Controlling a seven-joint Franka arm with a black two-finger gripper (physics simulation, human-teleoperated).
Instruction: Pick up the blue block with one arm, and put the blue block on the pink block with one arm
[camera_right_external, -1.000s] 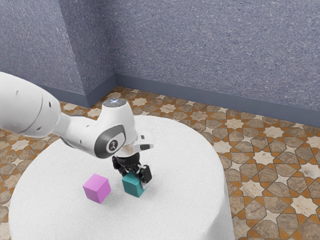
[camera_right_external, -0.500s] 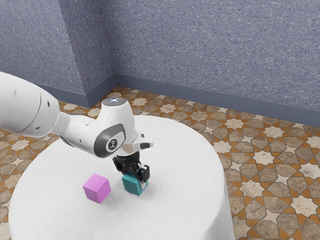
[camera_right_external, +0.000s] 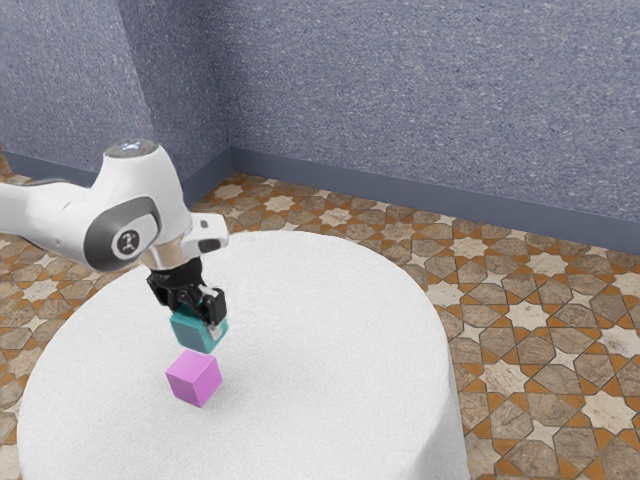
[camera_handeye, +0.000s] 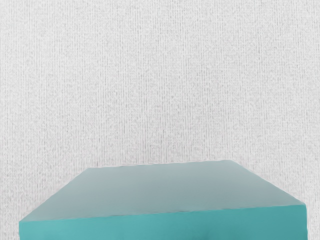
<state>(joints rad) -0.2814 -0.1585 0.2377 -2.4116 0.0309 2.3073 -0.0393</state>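
Note:
The blue block (camera_right_external: 197, 332), teal in colour, hangs in the air held by my gripper (camera_right_external: 196, 320), which is shut on it from two sides. Just below it, with a small gap, the pink block (camera_right_external: 194, 378) rests on the round white table (camera_right_external: 330, 340). In the wrist view the blue block (camera_handeye: 165, 200) sits close under my hand, with the white tabletop (camera_handeye: 160, 75) beyond it. The pink block is hidden there.
The white arm comes in from the exterior view's left. The table's edge curves around at the right and the front, and past it lies a patterned tile floor (camera_right_external: 540, 300). Grey-blue walls stand behind.
My gripper has lifted the blue block off the table and carried it toward the exterior view's left, to a spot above the pink block. The pink block has not moved.

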